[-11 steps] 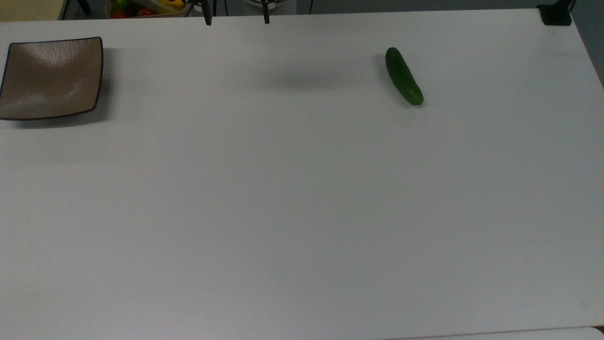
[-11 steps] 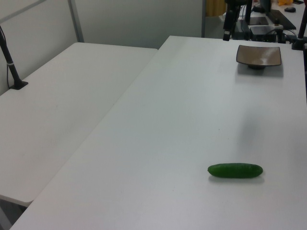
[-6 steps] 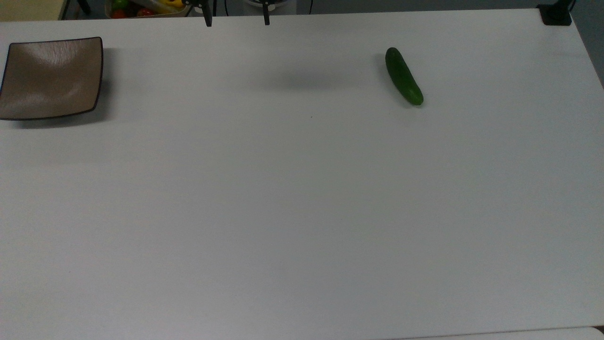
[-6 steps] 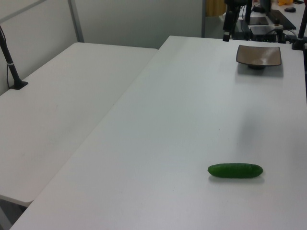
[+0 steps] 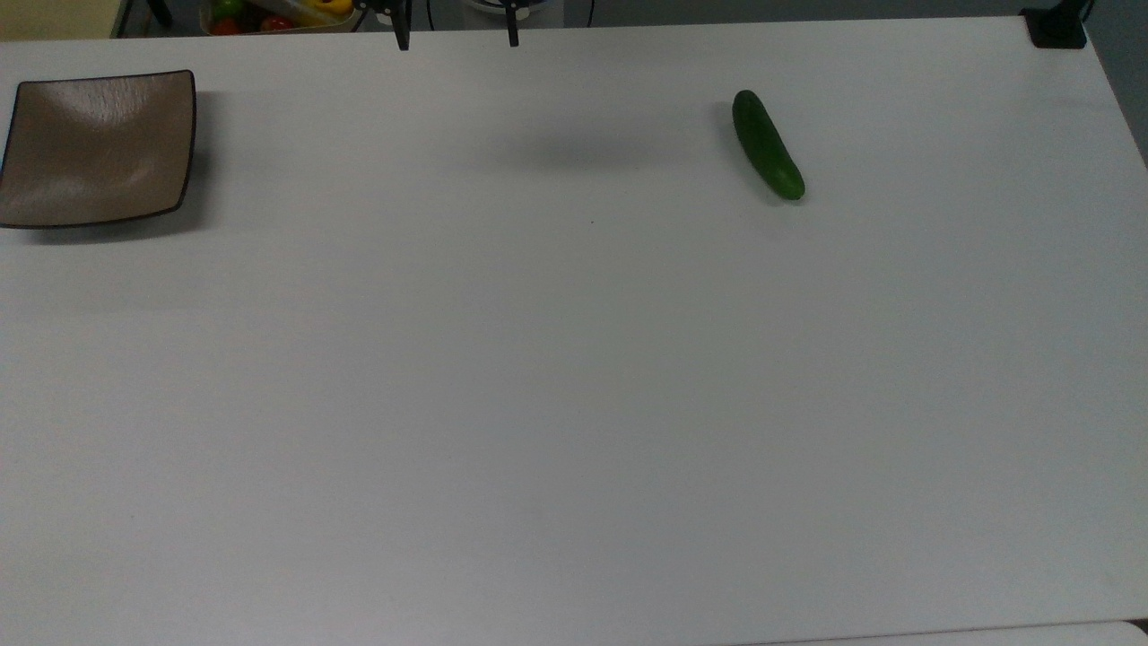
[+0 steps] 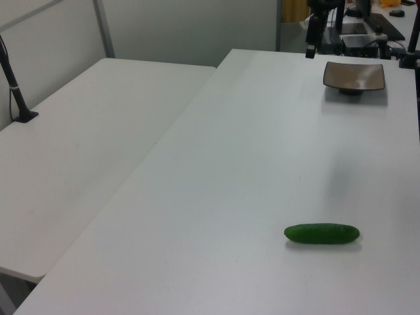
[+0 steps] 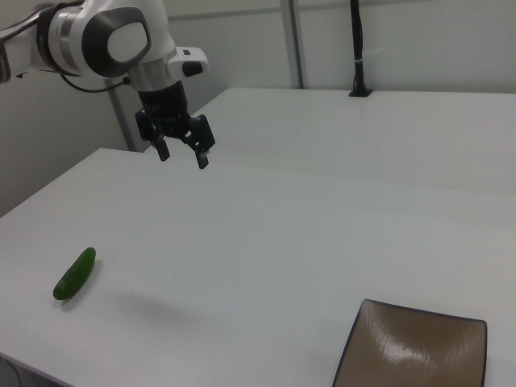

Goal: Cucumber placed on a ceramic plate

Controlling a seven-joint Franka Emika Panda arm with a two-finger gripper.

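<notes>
The dark green cucumber (image 5: 768, 144) lies flat on the white table (image 5: 574, 404), toward the top view's right; it also shows as the cucumber (image 6: 321, 233) and the cucumber (image 7: 75, 274). A square glossy brown ceramic plate (image 5: 99, 148) sits bare at the top view's far left, seen too as the plate (image 6: 354, 75) and the plate (image 7: 415, 351). My gripper (image 7: 183, 156) hangs open and holding nothing, high above the table's far edge, between plate and cucumber. Its two dark fingertips poke in at the top view's upper edge, the gripper (image 5: 457, 40) well apart from both things.
A black clamp base (image 5: 1058, 27) sits at the table's corner in the top view's upper right. A bin of colourful toy vegetables (image 5: 278, 13) stands beyond the far edge. A second white table (image 6: 85, 144) adjoins, with a black pole (image 6: 16, 85) on it.
The gripper's fingertips have shifted slightly toward the top view's right. Cucumber and plate have not moved.
</notes>
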